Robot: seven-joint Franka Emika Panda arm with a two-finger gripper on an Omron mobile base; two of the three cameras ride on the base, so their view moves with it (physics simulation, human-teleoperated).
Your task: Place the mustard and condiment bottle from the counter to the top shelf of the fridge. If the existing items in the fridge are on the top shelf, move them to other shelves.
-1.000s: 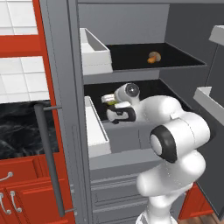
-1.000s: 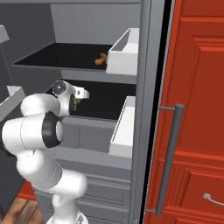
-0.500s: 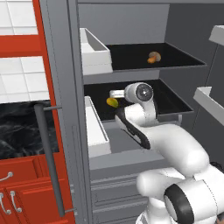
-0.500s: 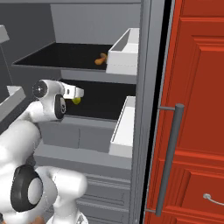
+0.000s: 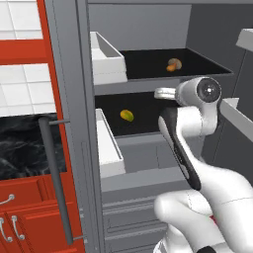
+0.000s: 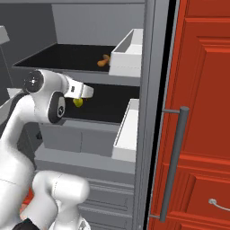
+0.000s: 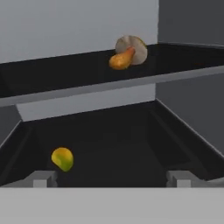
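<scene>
Yellow-green fruit (image 7: 62, 158) lies on lower shelf (image 7: 131, 157) | jaws spread, empty

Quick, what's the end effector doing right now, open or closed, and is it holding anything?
End effector: open and empty, tips spread wide in front of the fridge's lower black shelf; the yellow-green fruit lies loose on that shelf.

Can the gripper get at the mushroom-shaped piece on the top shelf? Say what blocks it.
Probably yes. The gripper is open, empty and faces into the fridge. The mushroom-shaped piece lies near the top shelf's front with nothing before it; the gripper must rise first.
</scene>
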